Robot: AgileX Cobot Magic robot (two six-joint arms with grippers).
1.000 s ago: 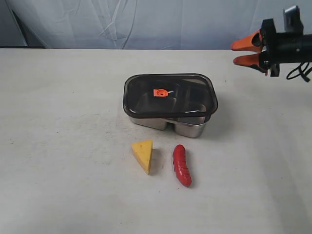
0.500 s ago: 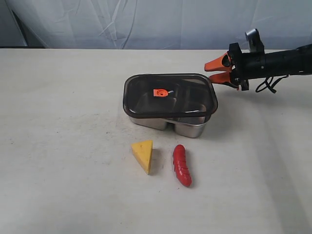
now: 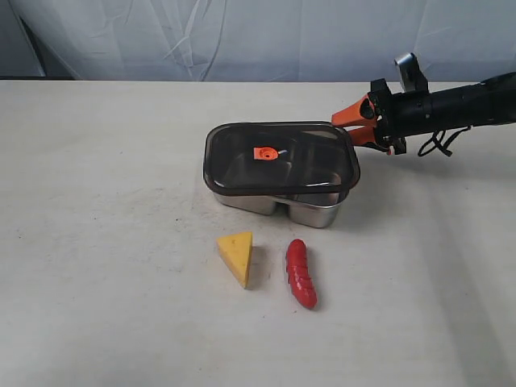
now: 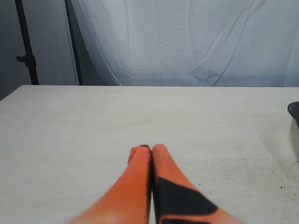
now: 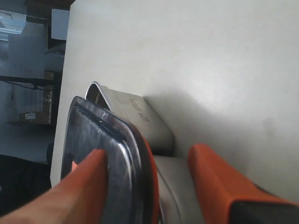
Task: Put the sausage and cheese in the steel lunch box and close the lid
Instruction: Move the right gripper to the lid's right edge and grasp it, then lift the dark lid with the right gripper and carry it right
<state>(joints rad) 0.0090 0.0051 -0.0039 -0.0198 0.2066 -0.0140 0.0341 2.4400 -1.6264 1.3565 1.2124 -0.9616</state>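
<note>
The steel lunch box (image 3: pixel 314 214) stands mid-table with the dark lid (image 3: pixel 280 157) lying on it, orange valve up. In front of it lie the yellow cheese (image 3: pixel 237 255) and the red sausage (image 3: pixel 301 274), side by side on the table. My right gripper (image 3: pixel 353 127) is open at the lid's right end. In the right wrist view, this gripper (image 5: pixel 149 154) straddles the lid (image 5: pixel 103 140) edge, one finger over the top and one outside the lunch box (image 5: pixel 140 116) wall. My left gripper (image 4: pixel 148 148) is shut and empty over bare table, out of the exterior view.
A wrinkled white curtain (image 3: pixel 242 40) hangs behind the table. The table's far edge (image 3: pixel 161 81) runs along it. A dark stand (image 4: pixel 25 46) shows beside the curtain in the left wrist view.
My right gripper has moved left and slightly down, from the far right to the lid's right edge. The box, lid, cheese and sausage have not moved.
</note>
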